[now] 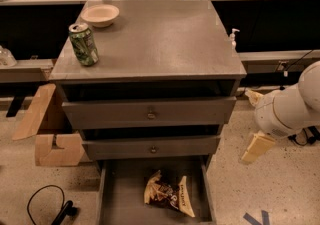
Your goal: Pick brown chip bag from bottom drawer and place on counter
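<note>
The brown chip bag [169, 195] lies crinkled on the grey floor of the open bottom drawer [117, 201], right of its middle. The counter [155, 39] is the grey top of the cabinet. My gripper [253, 122] is on the white arm to the right of the cabinet, at the height of the middle drawer. It is well above and to the right of the bag. Its two cream fingers [257, 147] stand apart, open and empty.
A green soda can [84, 44] and a white bowl [100, 15] stand on the counter's left side. The two upper drawers [150, 114] are shut above the open one. Cardboard pieces [47, 131] and a black cable [50, 208] lie on the floor at the left.
</note>
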Motion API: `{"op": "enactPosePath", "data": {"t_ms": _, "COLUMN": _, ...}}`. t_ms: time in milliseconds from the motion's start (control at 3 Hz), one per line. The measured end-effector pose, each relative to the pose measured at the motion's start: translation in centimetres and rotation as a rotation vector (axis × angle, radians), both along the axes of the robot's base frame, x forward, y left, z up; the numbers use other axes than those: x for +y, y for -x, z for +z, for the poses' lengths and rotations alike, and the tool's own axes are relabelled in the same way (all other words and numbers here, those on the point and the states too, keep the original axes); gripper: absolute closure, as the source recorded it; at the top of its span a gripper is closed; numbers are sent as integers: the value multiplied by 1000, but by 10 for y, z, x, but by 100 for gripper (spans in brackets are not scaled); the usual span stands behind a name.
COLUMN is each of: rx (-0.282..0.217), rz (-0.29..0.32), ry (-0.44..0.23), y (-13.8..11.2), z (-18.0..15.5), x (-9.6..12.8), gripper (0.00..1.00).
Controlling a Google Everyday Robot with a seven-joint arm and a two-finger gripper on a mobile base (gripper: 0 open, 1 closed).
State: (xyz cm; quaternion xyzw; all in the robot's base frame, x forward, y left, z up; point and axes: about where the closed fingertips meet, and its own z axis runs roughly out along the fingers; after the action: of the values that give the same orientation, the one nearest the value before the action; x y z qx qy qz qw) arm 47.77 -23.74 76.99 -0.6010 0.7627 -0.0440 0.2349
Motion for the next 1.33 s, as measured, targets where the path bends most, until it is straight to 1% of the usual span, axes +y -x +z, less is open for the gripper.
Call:
{"op": "enactPosePath", "data": {"t_ms": 333, "rx": 5, "rz": 0, "ry": -32, "y": -3, "z": -45, "x": 5, "gripper": 0}}
{"op": "enactPosePath", "data": {"t_ms": 667, "rx": 5, "rz": -4, "ry": -66, "y": -10, "z": -116, "x": 13, "gripper": 0}}
{"op": "enactPosePath", "data": {"t_ms": 1000, "rx": -15, "rz": -3, "ry": -99, "y": -29, "z": -182, "x": 17, "gripper": 0}}
{"op": "enactPosePath", "data": {"t_ms": 1333, "rx": -11, "rz": -4, "ry": -168, "y": -47, "z": -259, "x": 20, "gripper": 0}}
